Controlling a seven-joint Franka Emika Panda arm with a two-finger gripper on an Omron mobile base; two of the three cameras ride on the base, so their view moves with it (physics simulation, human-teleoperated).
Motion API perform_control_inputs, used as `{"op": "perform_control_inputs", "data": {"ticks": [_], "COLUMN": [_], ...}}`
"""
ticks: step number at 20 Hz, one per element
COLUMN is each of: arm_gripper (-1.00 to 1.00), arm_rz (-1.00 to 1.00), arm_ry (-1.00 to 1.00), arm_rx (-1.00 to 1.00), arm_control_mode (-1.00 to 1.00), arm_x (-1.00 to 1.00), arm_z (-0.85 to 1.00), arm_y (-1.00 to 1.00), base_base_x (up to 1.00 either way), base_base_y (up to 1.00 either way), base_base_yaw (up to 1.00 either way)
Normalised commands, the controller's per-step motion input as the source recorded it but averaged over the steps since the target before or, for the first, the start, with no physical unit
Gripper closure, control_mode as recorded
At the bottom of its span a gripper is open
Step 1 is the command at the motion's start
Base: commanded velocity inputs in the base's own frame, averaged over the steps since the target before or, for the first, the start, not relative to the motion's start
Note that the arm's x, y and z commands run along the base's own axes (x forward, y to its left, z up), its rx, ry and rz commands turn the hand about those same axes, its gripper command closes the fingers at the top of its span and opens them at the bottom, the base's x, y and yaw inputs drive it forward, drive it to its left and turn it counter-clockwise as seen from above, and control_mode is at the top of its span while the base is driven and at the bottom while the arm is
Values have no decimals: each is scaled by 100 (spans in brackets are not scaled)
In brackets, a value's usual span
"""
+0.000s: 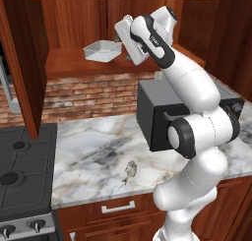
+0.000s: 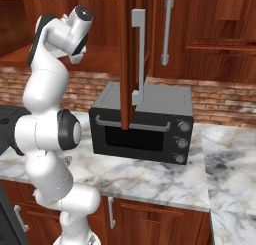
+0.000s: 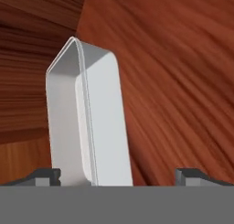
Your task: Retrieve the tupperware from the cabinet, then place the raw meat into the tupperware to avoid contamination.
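My tool [image 3: 116, 175] stands wide apart at the tupperware [image 1: 102, 50] in the cabinet [image 1: 69, 63] — the raw meat [image 1: 130, 170] lies on the counter [image 1: 93, 151].

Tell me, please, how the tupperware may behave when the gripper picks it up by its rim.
The tupperware looks thin-walled and empty, so probably light. Its smooth plastic rim may slip between the fingers. Held by one edge, the shallow container would likely tilt.

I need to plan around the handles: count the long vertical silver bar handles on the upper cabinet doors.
3. One long vertical silver bar handle is on the open reddish-brown cabinet door above the black toaster oven; another is on the closed door to its right, and a third is on the open left door by the stove. Others may be hidden.
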Motion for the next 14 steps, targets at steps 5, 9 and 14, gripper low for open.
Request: {"op": "perform_control_inputs", "data": {"ticks": [5, 9, 14], "arm_gripper": [-100, -100, -100], "arm_rz": [0, 0, 0], "arm_ry": [0, 0, 0], "arm_rx": [0, 0, 0], "arm_control_mode": [-100, -100, -100], "arm_x": [26, 29, 27], "arm_z": [-9, -14, -11], "arm_y": [9, 8, 11], "base_base_x": [0, 0, 0], "base_base_y": [0, 0, 0], "base_base_yaw": [0, 0, 0]}}
